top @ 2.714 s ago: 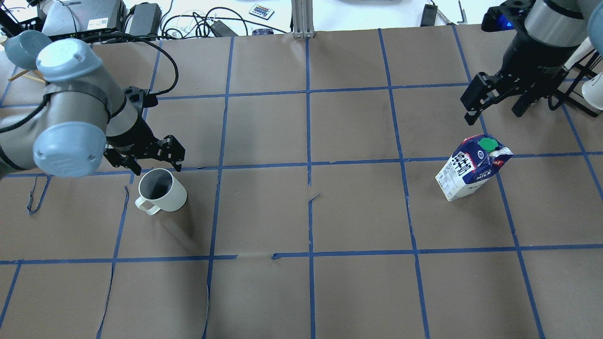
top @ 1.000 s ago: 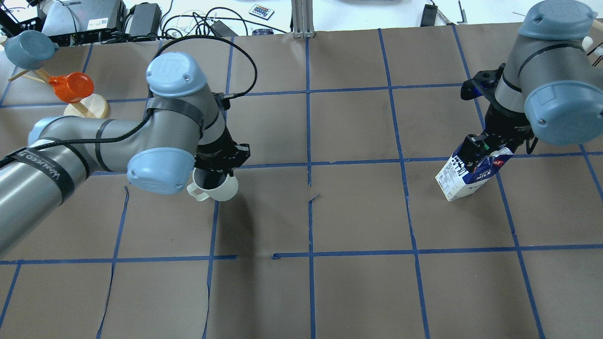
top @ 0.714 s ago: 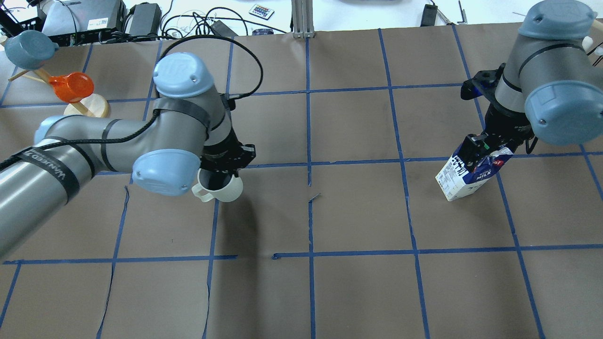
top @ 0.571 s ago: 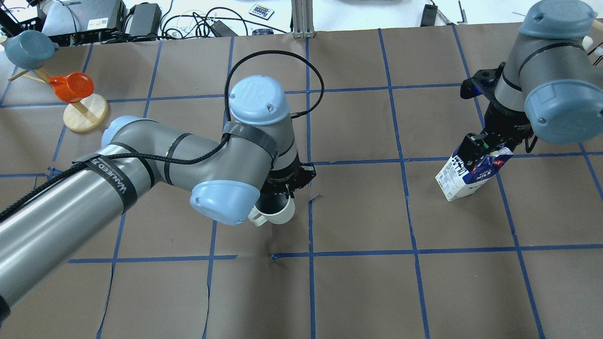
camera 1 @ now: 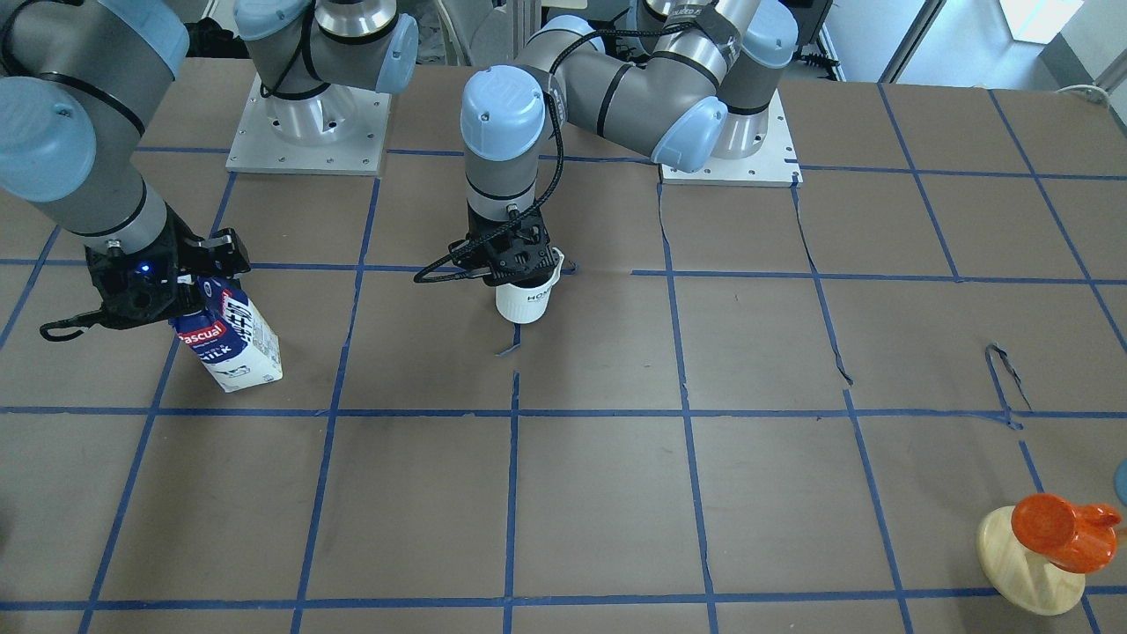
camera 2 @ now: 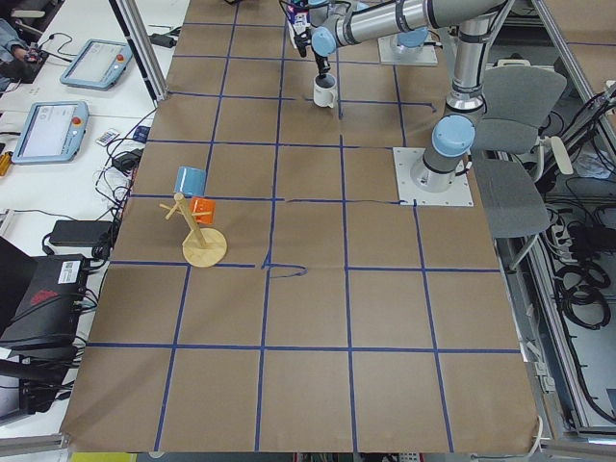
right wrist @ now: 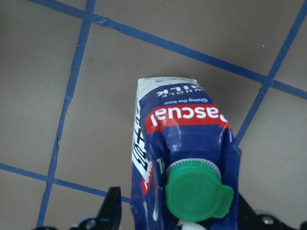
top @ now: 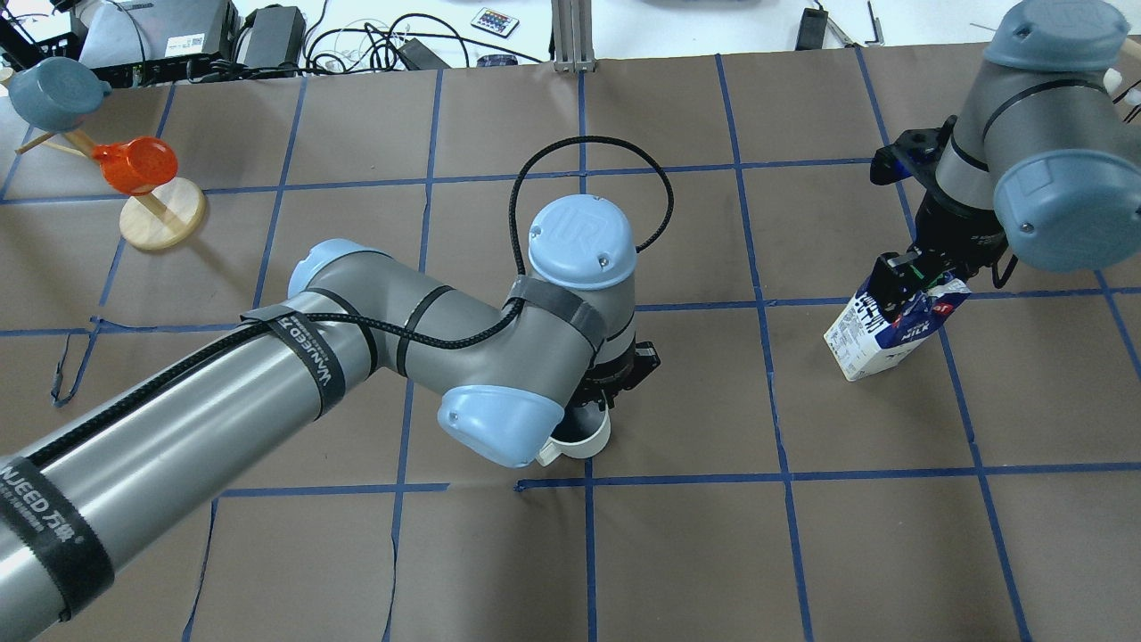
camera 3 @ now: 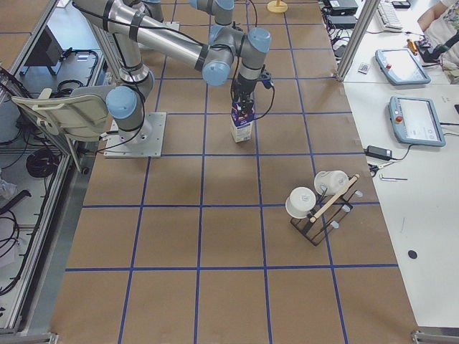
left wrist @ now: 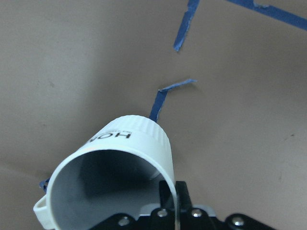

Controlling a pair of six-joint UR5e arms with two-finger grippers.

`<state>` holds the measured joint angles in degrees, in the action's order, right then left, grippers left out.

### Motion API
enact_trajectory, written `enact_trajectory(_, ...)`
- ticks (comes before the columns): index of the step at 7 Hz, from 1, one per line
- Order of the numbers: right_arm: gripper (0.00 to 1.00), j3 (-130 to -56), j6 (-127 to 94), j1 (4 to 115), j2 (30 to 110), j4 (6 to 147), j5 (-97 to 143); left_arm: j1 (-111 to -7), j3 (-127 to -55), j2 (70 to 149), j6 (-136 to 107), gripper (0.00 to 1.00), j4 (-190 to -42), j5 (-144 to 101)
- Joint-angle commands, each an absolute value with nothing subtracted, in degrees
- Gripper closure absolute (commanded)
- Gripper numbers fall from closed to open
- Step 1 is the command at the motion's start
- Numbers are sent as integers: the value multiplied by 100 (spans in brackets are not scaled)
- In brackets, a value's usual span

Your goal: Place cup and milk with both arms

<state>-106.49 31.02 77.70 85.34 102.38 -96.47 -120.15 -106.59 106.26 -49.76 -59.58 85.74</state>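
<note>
1. Holding the cup (camera 1: 526,302) by its rim with the left gripper (camera 1: 519,267), jaws pinched on the wall, one inside and one outside.
2. Cup near the middle of the table (top: 695,553), right by a torn bit of blue tape (left wrist: 158,103); hard to say if touching the paper.
3. Lots of bare brown room all round it, far from every table edge.
4. Over on the robot's right side, the milk (camera 1: 231,348), well apart from the cup, with a big open gap between.
5. Reaching over the milk's top with the right gripper (top: 914,281), a jaw on each side; cannot tell if squeezing.
6. Wooden stand (top: 165,214) with an orange cup (top: 134,163) far off near the left corner.
7. Since before: carried the cup from the left side to the middle; left the milk in the same spot and lowered the right gripper over it.
</note>
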Motion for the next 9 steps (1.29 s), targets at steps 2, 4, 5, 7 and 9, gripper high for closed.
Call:
enact_trajectory(2, 73, -10547, 3094, 7778, 8543, 10230, -9633, -11936, -10103, 10398, -5072, 0, -6010, 8621)
enact_trajectory(4, 97, -10373, 3076, 7778, 8552, 10204, -9642, -11245, -8936, 10127, -4165, 0, -7538, 8982)
enact_trajectory(5, 100, -10197, 3007, 7804, 8587, 10100, -9615, -10954, -8486, 9786, -3374, 0, -8559, 9009)
enact_trajectory(7, 100, -9819, 2134, 7883, 8578, 9530, -8741, -10374, -8376, 9065, -1924, 0, -9121, 8956)
enact_trajectory(9, 100, -9808, 702, 8460, 8561, 9439, -8140, -9050, -8367, 8773, 15, 0, -9395, 8983)
